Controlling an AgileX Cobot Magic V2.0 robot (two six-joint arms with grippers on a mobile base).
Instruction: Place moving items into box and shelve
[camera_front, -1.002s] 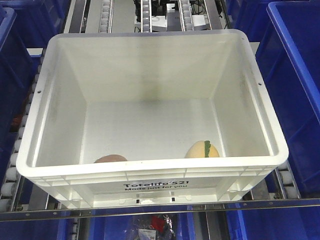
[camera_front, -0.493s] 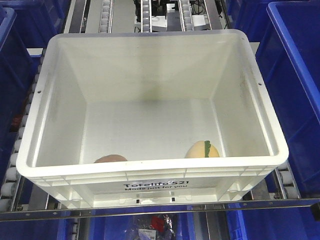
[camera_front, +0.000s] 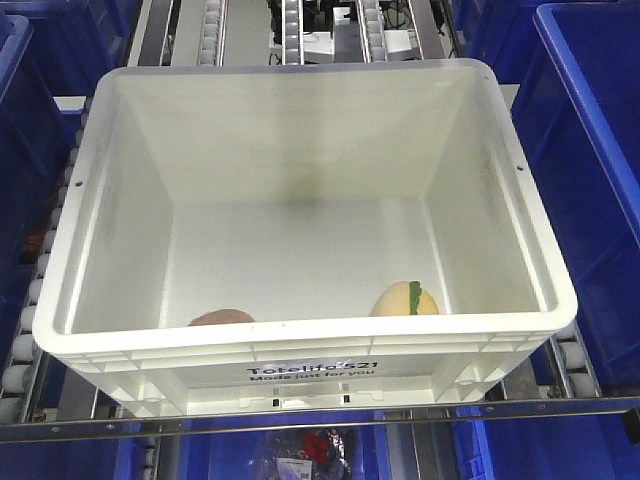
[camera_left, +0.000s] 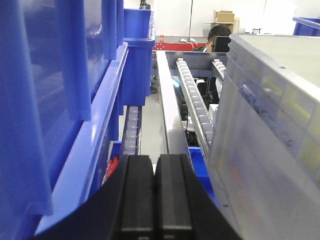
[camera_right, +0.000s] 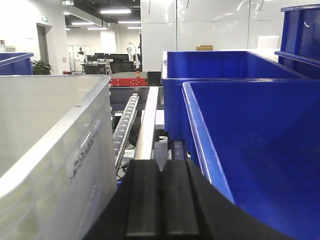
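Note:
The white ribbed box (camera_front: 90, 330) sits on the roller shelf and fills the front view. Inside it, against the near wall, lie the moving items: a yellow-orange plush with a green stem (camera_front: 404, 299) on the right and a pinkish-brown plush (camera_front: 221, 317) on the left, both half hidden by the rim. My left gripper (camera_left: 155, 165) is shut and empty, low beside the box's left wall (camera_left: 260, 150). My right gripper (camera_right: 161, 167) is also shut with nothing in it, beside the box's right wall (camera_right: 55, 165). Neither gripper shows in the front view.
Dark blue bins flank the box: one on the left (camera_front: 20, 130), (camera_left: 55, 100) and one on the right (camera_front: 590, 150), (camera_right: 260, 150). Roller rails (camera_left: 192, 100), (camera_right: 125, 120) run back along both sides. A metal bar (camera_front: 320, 415) crosses below the box's front.
A dark object at the right end of the front bar, absent at first, now shows there. The box and both plush toys have not moved.

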